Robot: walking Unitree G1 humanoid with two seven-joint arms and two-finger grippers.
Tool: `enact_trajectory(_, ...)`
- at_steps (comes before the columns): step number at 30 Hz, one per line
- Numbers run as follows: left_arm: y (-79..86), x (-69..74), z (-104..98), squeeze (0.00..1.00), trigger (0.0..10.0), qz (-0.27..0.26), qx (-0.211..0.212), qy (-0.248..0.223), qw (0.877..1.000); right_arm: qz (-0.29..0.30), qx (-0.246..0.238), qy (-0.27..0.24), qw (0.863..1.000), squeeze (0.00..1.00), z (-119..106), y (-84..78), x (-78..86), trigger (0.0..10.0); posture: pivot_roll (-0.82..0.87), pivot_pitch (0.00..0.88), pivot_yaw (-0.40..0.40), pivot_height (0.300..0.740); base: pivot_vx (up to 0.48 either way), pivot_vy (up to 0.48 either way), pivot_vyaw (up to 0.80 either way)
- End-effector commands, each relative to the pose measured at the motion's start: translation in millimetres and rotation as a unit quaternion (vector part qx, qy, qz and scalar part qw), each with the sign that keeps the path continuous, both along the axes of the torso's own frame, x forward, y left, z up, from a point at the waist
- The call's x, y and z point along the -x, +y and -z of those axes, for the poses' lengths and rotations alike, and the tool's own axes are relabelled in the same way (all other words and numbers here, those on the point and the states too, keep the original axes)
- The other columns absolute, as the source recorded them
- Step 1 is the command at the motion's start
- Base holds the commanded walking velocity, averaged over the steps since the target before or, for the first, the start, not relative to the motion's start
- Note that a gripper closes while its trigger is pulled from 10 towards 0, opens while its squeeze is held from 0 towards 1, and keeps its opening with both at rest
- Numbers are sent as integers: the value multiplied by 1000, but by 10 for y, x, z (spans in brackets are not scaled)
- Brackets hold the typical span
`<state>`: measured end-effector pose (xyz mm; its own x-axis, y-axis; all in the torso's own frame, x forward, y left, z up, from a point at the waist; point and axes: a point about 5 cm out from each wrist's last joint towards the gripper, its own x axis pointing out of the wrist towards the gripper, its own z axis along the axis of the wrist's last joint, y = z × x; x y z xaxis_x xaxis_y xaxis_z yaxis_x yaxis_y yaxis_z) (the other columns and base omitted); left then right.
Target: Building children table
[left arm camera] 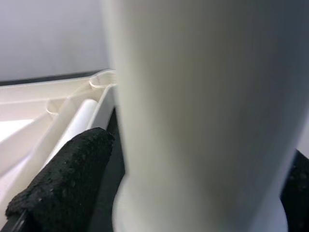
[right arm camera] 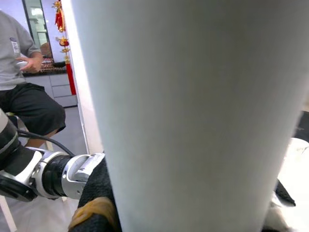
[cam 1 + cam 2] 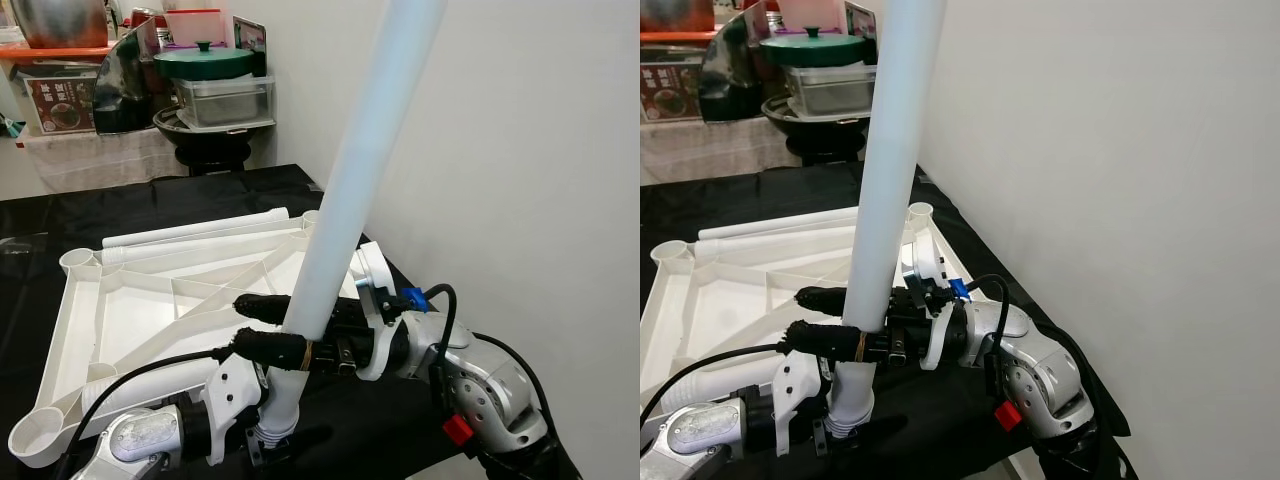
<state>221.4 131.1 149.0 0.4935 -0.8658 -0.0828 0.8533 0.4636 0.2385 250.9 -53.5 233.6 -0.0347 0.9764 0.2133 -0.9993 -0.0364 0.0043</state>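
White plastic table leg (image 3: pixel 345 190) stands near-upright, with the left gripper (image 3: pixel 262 420) open around its low end and the right gripper (image 3: pixel 262 325) closed on it just above, steadying it for insertion. Beyond the leg lies the inverted tabletop (image 3: pixel 130 310).

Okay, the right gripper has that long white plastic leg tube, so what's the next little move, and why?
Probably carry the long white plastic leg tube toward the round corner socket of the upturned white plastic tabletop. The right gripper alone clamps the tube near its lower end, nearly upright, and its end hangs over the black cloth, beside the tabletop rather than over a socket.
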Motion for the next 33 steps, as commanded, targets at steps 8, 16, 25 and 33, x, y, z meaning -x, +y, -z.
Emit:
enact_trajectory(8, 102, -74, -138, 1000, 10000, -49, 39, -15, 998, 41, -7, 3, 999, 0, 14, -55, -130, 0, 76, 0, -62, 740, 0, 0, 0)
enact_trajectory(16, 130, -86, -188, 82, 10000, -88, 65, -28, 994, 148, -11, -29, 988, 0, -144, -403, -490, 0, 77, 0, -64, 740, 0, 0, 0)
enact_trajectory(25, 197, -183, -122, 0, 10000, -158, 63, -30, 985, 225, -31, -54, 972, 0, -308, -633, -659, 0, 71, 0, -53, 740, 0, 0, 0)
enact_trajectory(33, 239, -170, -5, 0, 10000, -210, 50, -17, 976, 372, 96, -57, 922, 0, 79, -981, -881, 0, 72, 0, -57, 740, 0, 0, 0)
